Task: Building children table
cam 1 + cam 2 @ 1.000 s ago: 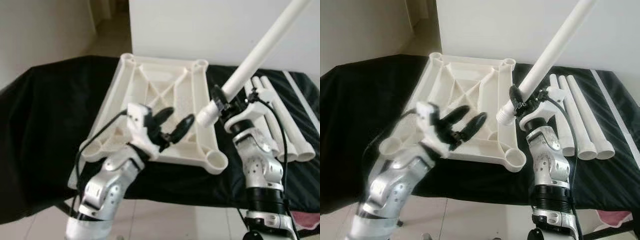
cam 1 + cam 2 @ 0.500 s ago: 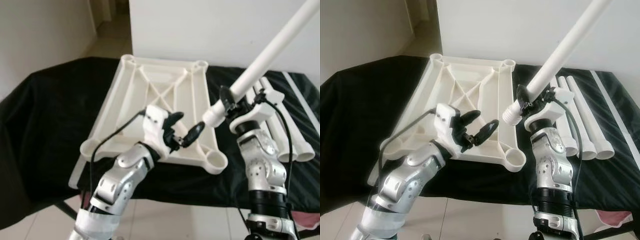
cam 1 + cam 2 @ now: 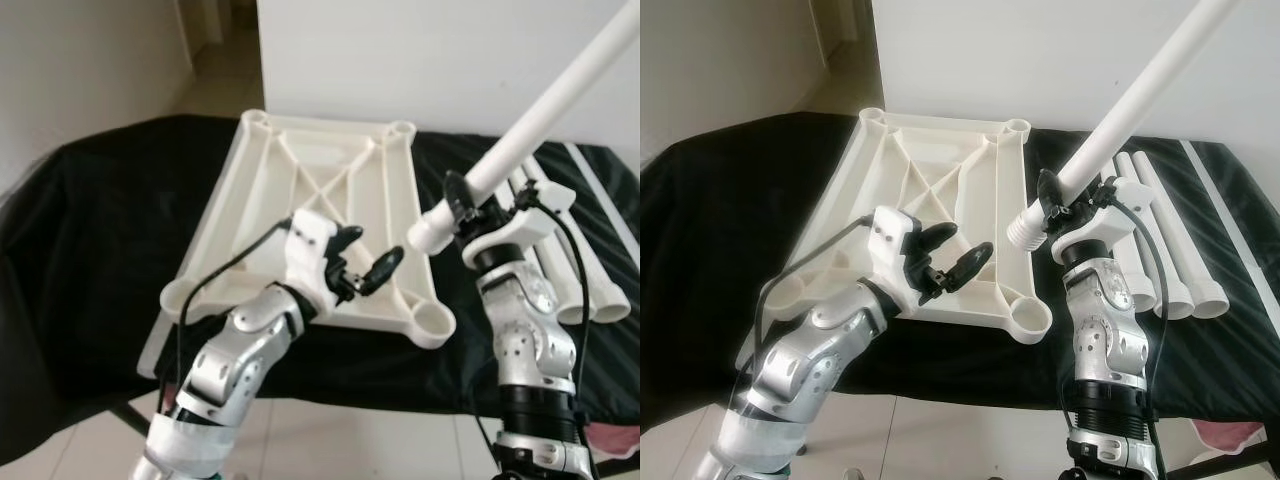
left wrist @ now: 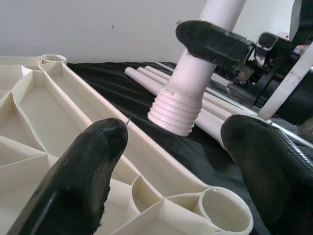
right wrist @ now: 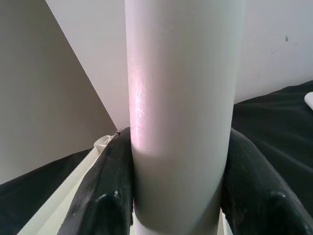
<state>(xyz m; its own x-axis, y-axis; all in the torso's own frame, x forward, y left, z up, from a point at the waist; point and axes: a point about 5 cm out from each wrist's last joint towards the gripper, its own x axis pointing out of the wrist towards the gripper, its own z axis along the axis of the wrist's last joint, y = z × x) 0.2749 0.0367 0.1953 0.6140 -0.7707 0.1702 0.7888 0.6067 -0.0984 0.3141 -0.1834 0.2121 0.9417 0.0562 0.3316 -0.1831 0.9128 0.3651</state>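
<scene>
Black cloth [image 3: 90, 230] covers the work surface, white wall behind. On it lies the white plastic tabletop [image 3: 310, 200], upside down, ribbed underside up w/ diagonal braces and a round leg socket at each corner; near-right socket [image 3: 432, 322] sits at the cloth's front edge.

Left gripper [image 3: 362, 262] hovers over the tabletop's near end, a bit left of that socket, fingers spread apart, nothing between them. In left wrist view its two black fingers [image 4: 83, 181] frame the ribbed panel, the near socket [image 4: 225, 211] and the threaded end of the leg beyond.

Right of it, right gripper [image 3: 470, 203] is clamped round a long white table leg [image 3: 545, 100], held tilted, upper end running up and to the right out of frame. Lower threaded end [image 3: 430, 235] hangs above the tabletop's right edge, near the near-right socket but not in it. Right wrist view: both fingers [image 5: 105, 188] pressed against either side of the leg shaft [image 5: 183, 107].

Far right, three more white legs [image 3: 1160, 240] lie side by side on the cloth, just beside the tabletop, flared ends toward the robot. A pale strip [image 3: 1225, 220] lies on the cloth beyond them.
</scene>
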